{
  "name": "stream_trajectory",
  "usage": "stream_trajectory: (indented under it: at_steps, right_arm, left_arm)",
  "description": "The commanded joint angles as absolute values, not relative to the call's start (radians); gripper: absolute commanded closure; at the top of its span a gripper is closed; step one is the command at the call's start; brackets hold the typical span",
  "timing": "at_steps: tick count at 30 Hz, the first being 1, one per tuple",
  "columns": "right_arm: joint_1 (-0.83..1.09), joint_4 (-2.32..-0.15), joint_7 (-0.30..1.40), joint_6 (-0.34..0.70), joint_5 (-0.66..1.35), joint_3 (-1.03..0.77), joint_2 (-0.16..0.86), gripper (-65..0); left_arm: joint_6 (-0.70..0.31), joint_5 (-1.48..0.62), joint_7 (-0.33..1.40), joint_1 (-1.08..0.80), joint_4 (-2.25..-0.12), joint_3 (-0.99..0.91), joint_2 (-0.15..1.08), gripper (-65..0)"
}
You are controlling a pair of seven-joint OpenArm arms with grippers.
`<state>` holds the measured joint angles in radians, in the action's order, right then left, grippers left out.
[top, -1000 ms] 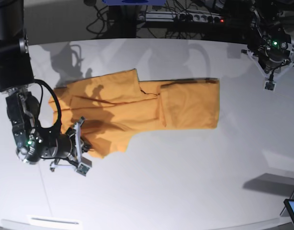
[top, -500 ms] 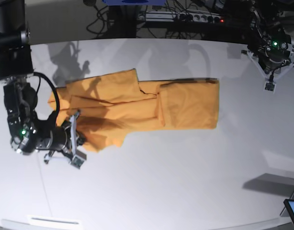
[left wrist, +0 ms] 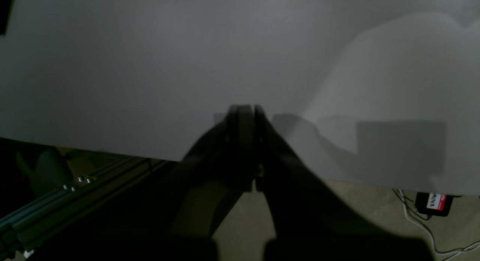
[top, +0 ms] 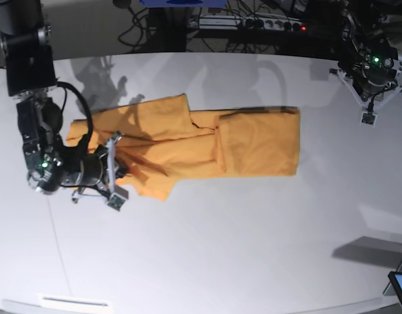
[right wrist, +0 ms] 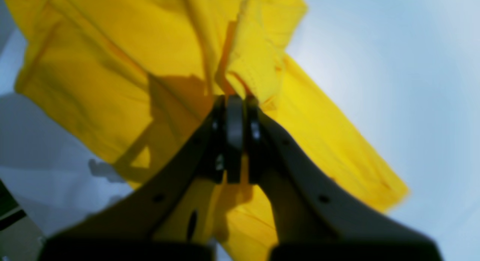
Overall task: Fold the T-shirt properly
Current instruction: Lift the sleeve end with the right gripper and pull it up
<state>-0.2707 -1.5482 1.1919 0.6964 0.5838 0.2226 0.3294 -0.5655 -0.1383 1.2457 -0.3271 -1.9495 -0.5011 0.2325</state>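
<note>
The orange-yellow T-shirt (top: pixel 253 144) lies partly folded across the middle of the white table (top: pixel 253 248). At its near-left edge my right gripper (top: pixel 116 175) is shut on a bunched fold of the cloth. In the right wrist view the T-shirt (right wrist: pixel 112 77) rises in a pinched ridge from the closed right gripper (right wrist: pixel 235 100). Far off at the back right corner, my left gripper (top: pixel 368 118) is shut and holds nothing. The left wrist view has the left gripper (left wrist: pixel 243 110) closed over bare tabletop by the table's edge. No lettering or tag shows.
A power strip and cables (top: pixel 253 23) lie beyond the table's far edge. A dark screen corner (top: pixel 401 288) pokes in at the near right. Below the table edge in the left wrist view are a metal frame rail (left wrist: pixel 56 201) and floor cables (left wrist: pixel 431 203).
My right gripper has moved away from the near edge toward the shirt's middle, carrying the near-left flap with it, so that flap now lies drawn in. The left arm has not moved.
</note>
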Motion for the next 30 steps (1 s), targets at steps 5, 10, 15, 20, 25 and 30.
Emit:
stream_trajectory:
  at_steps: [5, 10, 15, 20, 25, 30]
  right_arm:
    - [-0.265, -1.561, 1.173, 0.698, 0.601, 0.216, 0.332, -1.2]
    - [-0.234, -1.566, 1.173, 0.648, 0.598, 0.162, 0.332, -19.4]
    - [-0.225, -1.569, 1.173, 0.587, 0.599, 0.139, 0.34, -34.7]
    - [-0.226, -1.623, 1.182, 0.585, 0.599, 0.139, 0.34, -34.7]
    - [-0.262, -1.732, 1.233, 0.584, 0.599, 0.137, 0.334, -34.7]
    - [-0.326, -1.721, 1.264, 0.584, 0.601, 0.137, 0.305, -34.8]
  left_arm:
    - [-0.561, -0.133, 1.239, -0.325, -1.965, -0.506, 0.246, 0.0]
    - [-0.561, -0.133, 1.239, -0.323, -1.965, -0.506, 0.246, 0.0]
    - [-0.561, -0.133, 1.239, -0.323, -1.965, -0.506, 0.246, 0.0]
    - [-0.561, -0.133, 1.239, -0.321, -1.965, -0.506, 0.246, 0.0]
    - [-0.561, -0.133, 1.239, -0.321, -1.965, -0.506, 0.246, 0.0]
    - [-0.561, -0.133, 1.239, -0.323, -1.965, -0.506, 0.246, 0.0]
